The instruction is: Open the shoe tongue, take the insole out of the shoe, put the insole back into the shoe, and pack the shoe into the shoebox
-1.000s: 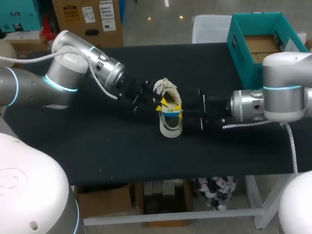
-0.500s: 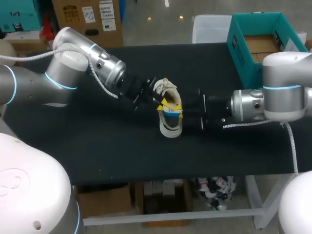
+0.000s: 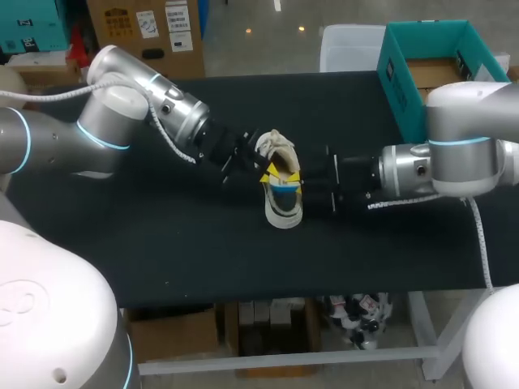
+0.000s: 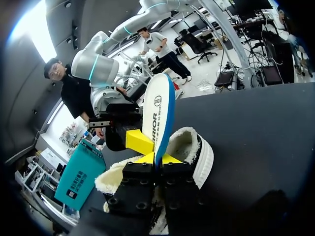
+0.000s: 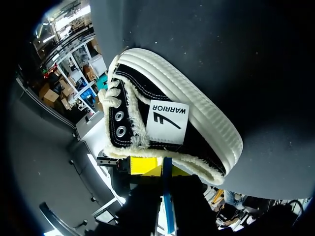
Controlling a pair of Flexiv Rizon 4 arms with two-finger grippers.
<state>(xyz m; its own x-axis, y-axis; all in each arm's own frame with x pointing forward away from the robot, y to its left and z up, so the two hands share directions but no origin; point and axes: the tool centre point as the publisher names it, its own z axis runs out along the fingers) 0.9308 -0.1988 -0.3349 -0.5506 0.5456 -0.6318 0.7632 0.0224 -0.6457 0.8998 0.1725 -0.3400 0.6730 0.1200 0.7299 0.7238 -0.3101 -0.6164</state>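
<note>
A black shoe [image 3: 284,214] with white sole and fleece lining lies mid-table. Its insole [image 3: 284,188], white with a blue edge, stands up out of the shoe's opening. My left gripper [image 3: 271,170] comes in from the left and is shut on the insole [image 4: 158,115] at its lower end [image 4: 157,158]. My right gripper [image 3: 293,179] comes from the right and is shut on the same insole; in its wrist view the blue edge [image 5: 168,201] runs between its fingers [image 5: 165,168], just behind the shoe [image 5: 167,130]. The teal shoebox [image 3: 438,73] stands open at the back right.
The shoebox [image 4: 78,178] shows behind my right arm [image 4: 110,105] in the left wrist view. Bare black tabletop [image 3: 203,243] lies in front of the shoe and to its left.
My left gripper stayed in place and its fingers closed onto the insole. The right arm shifted slightly left, still holding the insole.
</note>
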